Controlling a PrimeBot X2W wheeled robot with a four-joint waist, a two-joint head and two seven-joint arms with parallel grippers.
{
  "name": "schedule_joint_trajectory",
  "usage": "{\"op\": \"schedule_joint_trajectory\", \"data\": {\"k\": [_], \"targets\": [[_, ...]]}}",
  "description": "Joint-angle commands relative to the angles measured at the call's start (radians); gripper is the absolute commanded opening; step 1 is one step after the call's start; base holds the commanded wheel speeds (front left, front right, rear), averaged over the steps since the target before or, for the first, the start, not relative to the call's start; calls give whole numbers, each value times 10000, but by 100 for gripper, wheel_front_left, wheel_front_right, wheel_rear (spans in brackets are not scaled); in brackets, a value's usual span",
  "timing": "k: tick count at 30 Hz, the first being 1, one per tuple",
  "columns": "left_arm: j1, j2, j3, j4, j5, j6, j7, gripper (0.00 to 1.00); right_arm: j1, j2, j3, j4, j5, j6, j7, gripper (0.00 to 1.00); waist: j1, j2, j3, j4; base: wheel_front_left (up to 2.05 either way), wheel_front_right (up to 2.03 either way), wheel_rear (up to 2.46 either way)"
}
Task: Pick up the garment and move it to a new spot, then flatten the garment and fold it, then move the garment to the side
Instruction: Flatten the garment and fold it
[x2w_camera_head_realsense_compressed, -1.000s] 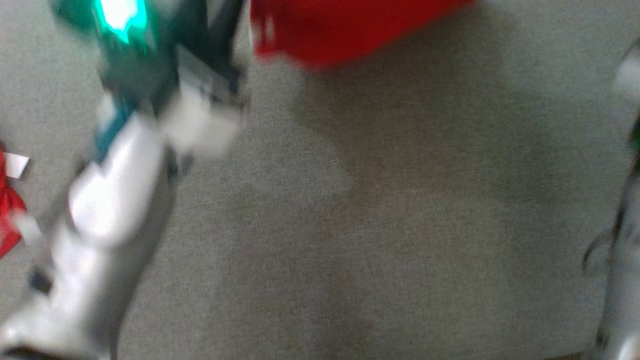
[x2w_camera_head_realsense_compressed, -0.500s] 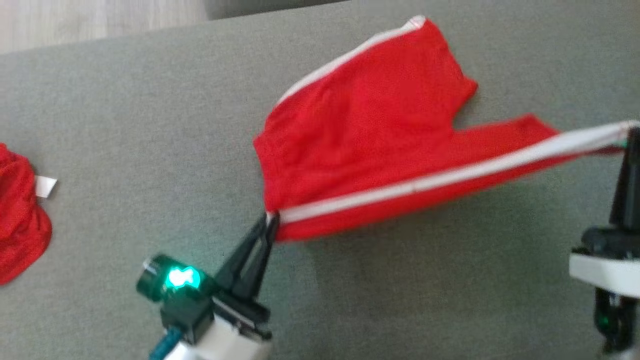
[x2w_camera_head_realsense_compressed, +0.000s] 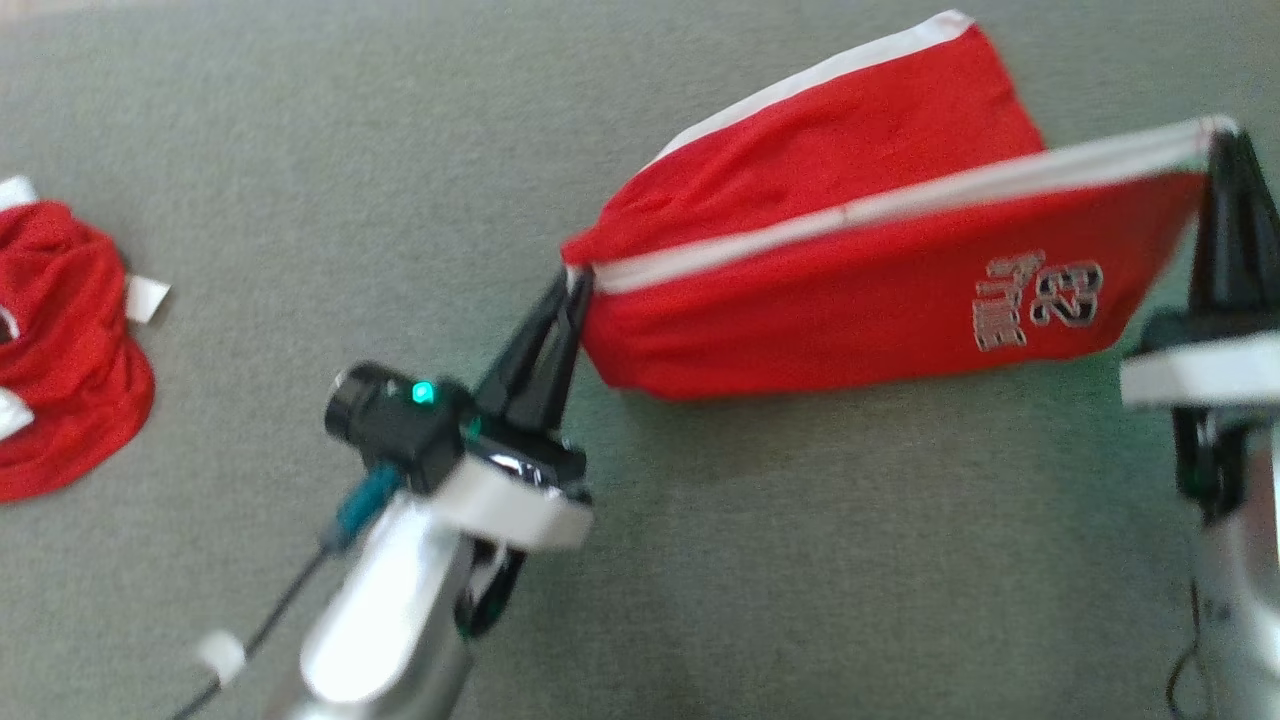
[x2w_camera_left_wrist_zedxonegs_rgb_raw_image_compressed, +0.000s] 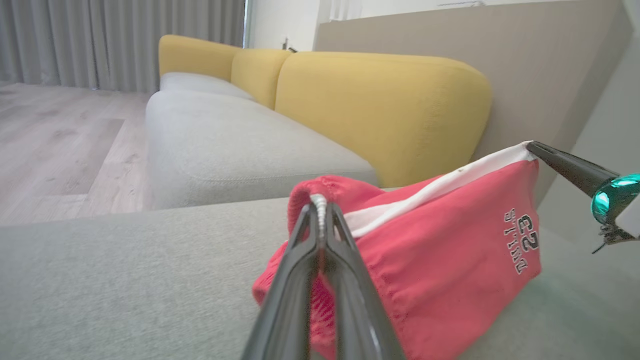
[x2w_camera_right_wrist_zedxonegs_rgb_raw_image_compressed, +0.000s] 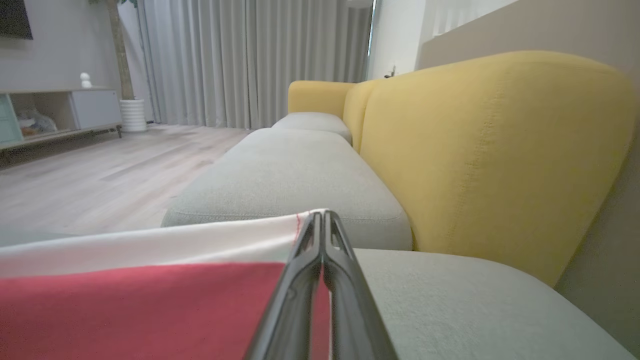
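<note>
Holding red white-striped cloth shorts (x2w_camera_head_realsense_compressed: 850, 300) between my left gripper (x2w_camera_head_realsense_compressed: 575, 285) and right gripper (x2w_camera_head_realsense_compressed: 1222, 140), both pinching them; flattening and folding are not done.

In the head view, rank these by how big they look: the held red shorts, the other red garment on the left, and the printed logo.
Largest: red shorts.
Next: red garment, cut off by the left edge, so its full size is unsure.
Smallest: printed logo.

yellow-backed grey sofa (x2w_camera_right_wrist_zedxonegs_rgb_raw_image_compressed: 320, 185), wood floor (x2w_camera_right_wrist_zedxonegs_rgb_raw_image_compressed: 100, 175), grey curtains (x2w_camera_right_wrist_zedxonegs_rgb_raw_image_compressed: 250, 60)
</note>
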Motion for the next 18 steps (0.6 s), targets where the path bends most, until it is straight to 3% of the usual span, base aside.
{"op": "schedule_joint_trajectory", "data": {"k": [1,10,17,18], "targets": [[-435,17,363,69,-182,-9,-21,0,-486,-277,360,155,-84,-7,-4,0,-2,0,246,238,0,0,0],[-2910,-224,-329,2506,-1566,-58,291,0,-3832,-1107,1585,3593,-228,-7,63,0,-2,0,989,588,0,0,0],[-4031,-237,-1264,3433,-2525,-67,274,0,-5437,-1154,2554,5644,-101,-7,1,0,-2,0,1412,738,0,0,0],[-4121,-238,-1358,3543,-2615,-60,246,0,-5566,-1108,2677,5848,-55,-7,-6,44,-2,0,1434,744,0,0,0]]}}
